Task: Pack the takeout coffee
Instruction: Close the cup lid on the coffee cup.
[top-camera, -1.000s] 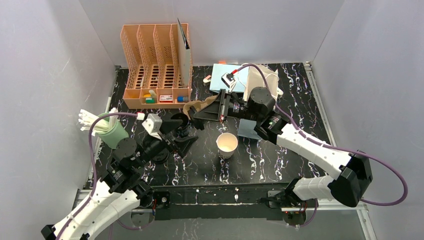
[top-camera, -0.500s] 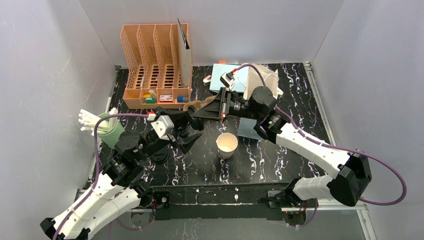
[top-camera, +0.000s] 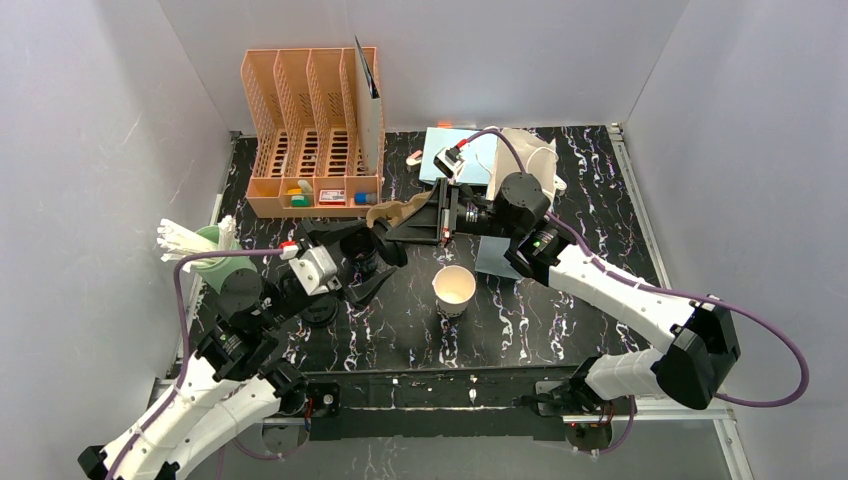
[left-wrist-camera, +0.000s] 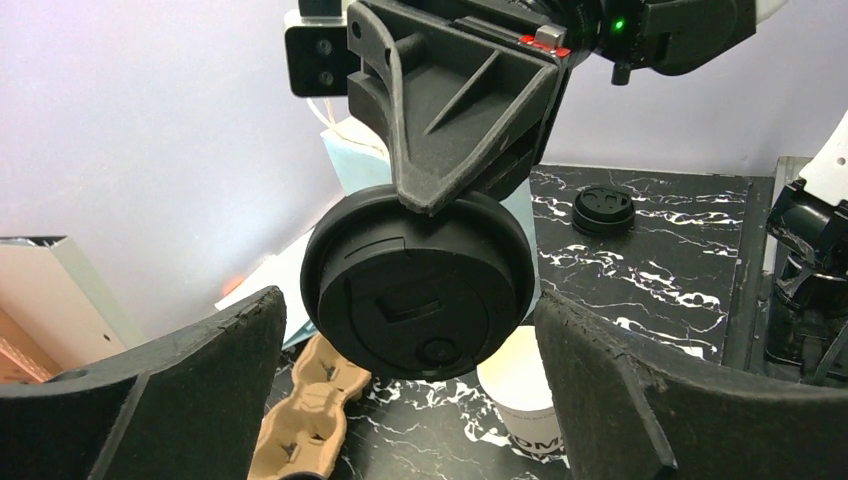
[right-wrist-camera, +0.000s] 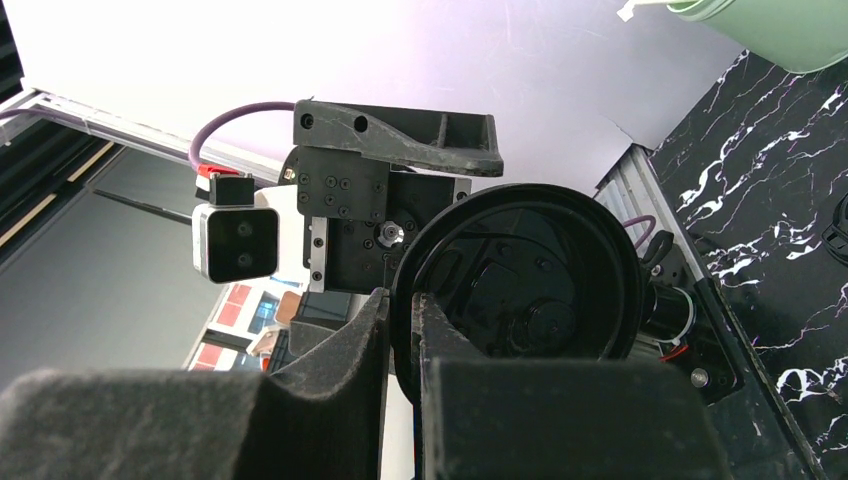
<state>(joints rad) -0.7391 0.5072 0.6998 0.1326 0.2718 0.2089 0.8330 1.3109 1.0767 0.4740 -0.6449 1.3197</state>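
A round black lid (left-wrist-camera: 418, 290) hangs in the air, pinched at its rim by my right gripper (left-wrist-camera: 430, 200), which comes in from above. The right wrist view shows that gripper (right-wrist-camera: 402, 320) shut on the rim of the lid (right-wrist-camera: 530, 290). My left gripper (left-wrist-camera: 410, 330) is open, with one finger (left-wrist-camera: 150, 400) on each side of the lid and not touching it. In the top view the left gripper (top-camera: 365, 262) meets the right gripper (top-camera: 388, 235) left of an open, lidless cup (top-camera: 454, 290). A second black lid (left-wrist-camera: 603, 210) lies on the table.
The brown pulp carrier (top-camera: 400, 212) lies just behind the grippers, and the light-blue bag (top-camera: 468, 155) lies at the back. An orange organiser (top-camera: 310, 130) stands at the back left. A green cup with white items (top-camera: 215, 262) stands at the left edge. A grey square (top-camera: 497, 258) lies near the right arm.
My left gripper has turned and moved slightly left until its open fingers flank the lid. The right gripper has stayed almost still, holding the lid.
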